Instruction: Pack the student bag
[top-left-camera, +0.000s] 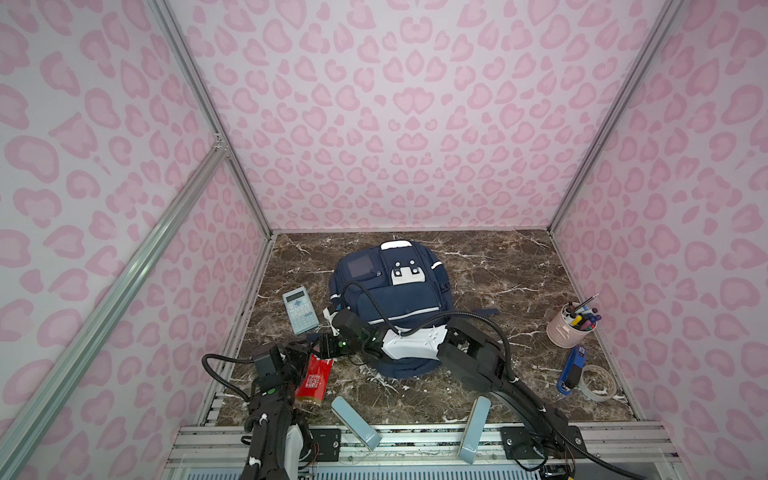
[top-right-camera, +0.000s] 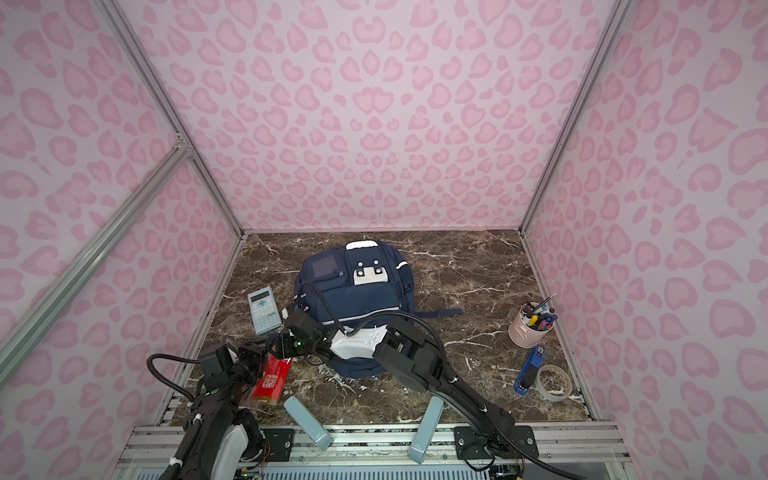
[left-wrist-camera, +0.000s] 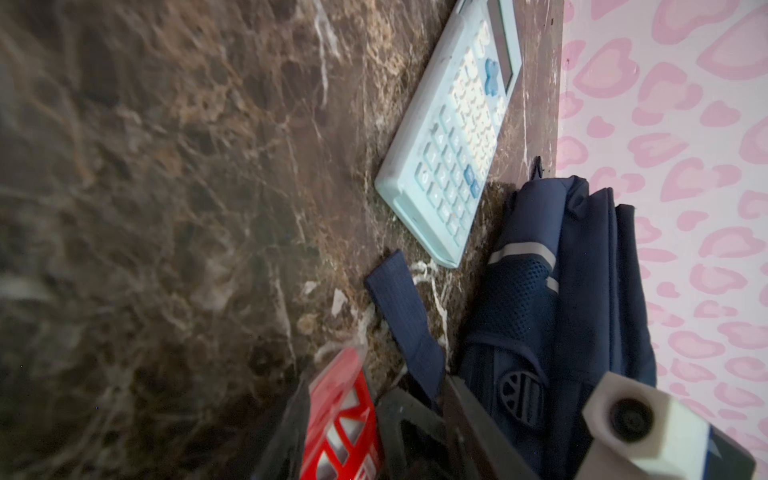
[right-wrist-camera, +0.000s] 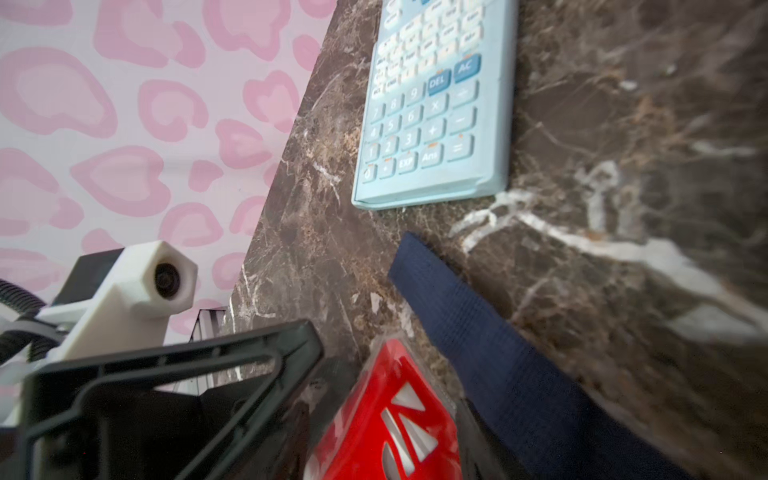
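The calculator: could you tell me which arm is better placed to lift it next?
Probably left: the calculator lies near the left gripper, whereas the right arm stretches across the student bag.

On my feed the student bag (top-left-camera: 411, 297) reads navy blue, with white stripes and a white patch dotted dark. The calculator (top-left-camera: 300, 309) is pale blue with white keys, and the packet (top-left-camera: 314, 380) is red with white lettering. The tabletop (top-left-camera: 498, 266) is brown marble veined white. The walls (top-left-camera: 415, 124) are pale pink with darker pink blotches (some heart-like). The pen cup (top-left-camera: 561, 332) is pink and the stapler (top-left-camera: 571, 370) is blue.
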